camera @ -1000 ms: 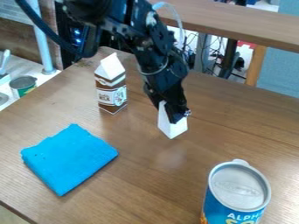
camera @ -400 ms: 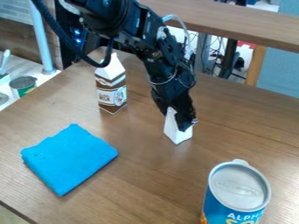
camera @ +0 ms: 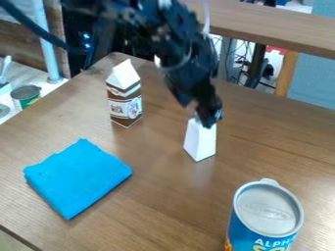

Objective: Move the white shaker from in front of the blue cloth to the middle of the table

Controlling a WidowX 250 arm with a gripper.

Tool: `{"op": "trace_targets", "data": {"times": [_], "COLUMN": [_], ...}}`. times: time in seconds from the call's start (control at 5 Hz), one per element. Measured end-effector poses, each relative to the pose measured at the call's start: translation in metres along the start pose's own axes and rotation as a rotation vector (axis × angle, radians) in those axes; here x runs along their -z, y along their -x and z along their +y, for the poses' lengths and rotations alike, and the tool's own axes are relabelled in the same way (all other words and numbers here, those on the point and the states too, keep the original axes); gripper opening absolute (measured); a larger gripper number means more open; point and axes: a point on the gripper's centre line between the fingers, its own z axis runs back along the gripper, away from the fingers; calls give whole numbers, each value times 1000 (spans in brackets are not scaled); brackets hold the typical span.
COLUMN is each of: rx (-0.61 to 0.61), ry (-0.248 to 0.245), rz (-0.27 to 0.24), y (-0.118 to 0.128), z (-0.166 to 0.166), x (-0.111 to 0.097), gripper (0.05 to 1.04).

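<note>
One white block (camera: 200, 140) stands upright on the table (camera: 163, 201), between the carton (camera: 125, 105) and the can (camera: 267, 211), the gripper (camera: 207, 120) at its top; whether that's apart or clamped, I can't tell. Placing looks nearly done, so next probably comes a straight lift clear, without tipping it

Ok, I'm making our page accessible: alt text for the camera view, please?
A black robot claw hangs at the top of a white block standing on a wooden table. Nearby are a brown-and-white carton, a blue cloth and a blue can.
</note>
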Motion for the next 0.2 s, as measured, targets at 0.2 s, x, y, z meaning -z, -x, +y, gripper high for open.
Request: {"op": "trace_targets", "data": {"times": [0.2], "rx": [-4], "ry": [-1], "rz": [-4], "y": [2], "z": [1], "x": [-35], "gripper": [1001]}}
